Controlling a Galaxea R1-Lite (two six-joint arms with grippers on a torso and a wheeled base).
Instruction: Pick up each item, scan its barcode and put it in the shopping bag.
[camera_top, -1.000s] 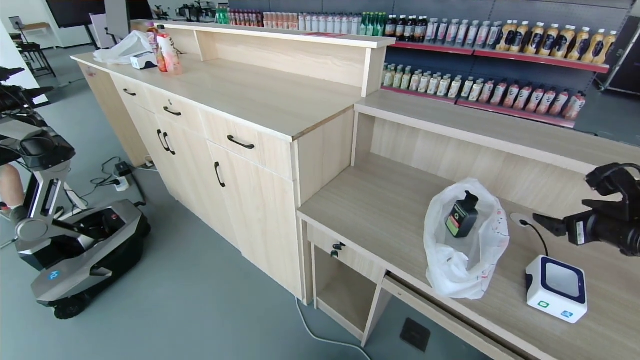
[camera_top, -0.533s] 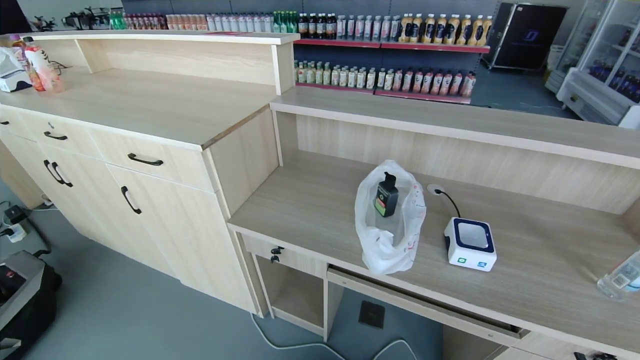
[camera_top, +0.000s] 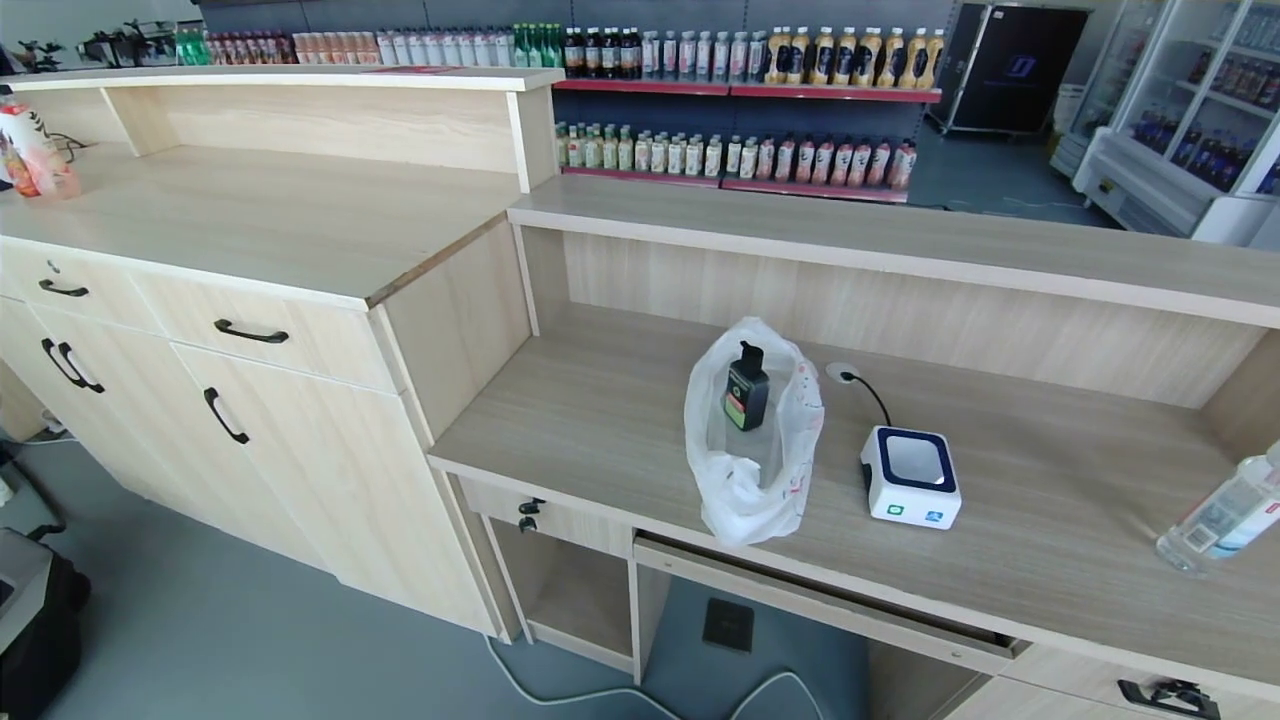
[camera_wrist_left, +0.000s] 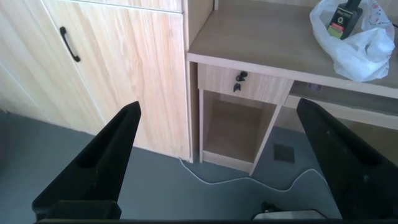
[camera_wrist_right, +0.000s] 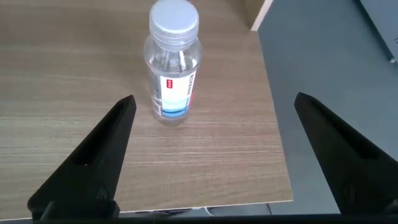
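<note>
A white plastic shopping bag (camera_top: 750, 470) stands open on the low wooden counter (camera_top: 620, 410), with a dark bottle (camera_top: 747, 387) upright inside it. Beside it sits a white barcode scanner (camera_top: 909, 476) on a black cable. A clear water bottle (camera_top: 1215, 515) stands at the counter's far right end. My right gripper (camera_wrist_right: 214, 155) is open just above the counter, the clear bottle (camera_wrist_right: 174, 62) a little beyond its wide-spread fingers. My left gripper (camera_wrist_left: 214, 162) is open, above the height of the counter and in front of it, with the bag (camera_wrist_left: 357, 40) and dark bottle (camera_wrist_left: 342, 15) farther off.
A taller counter with drawers and doors (camera_top: 240, 330) adjoins on the left, holding a pink-labelled bottle (camera_top: 25, 150). A raised ledge (camera_top: 900, 235) runs behind the low counter. Drink shelves (camera_top: 740, 60) line the back wall. A white cable (camera_wrist_left: 249, 180) lies on the floor.
The head camera has swung to the right, so the whole picture shifted; the clear bottle has come into view at the right edge. Nothing on the counter has visibly moved.
</note>
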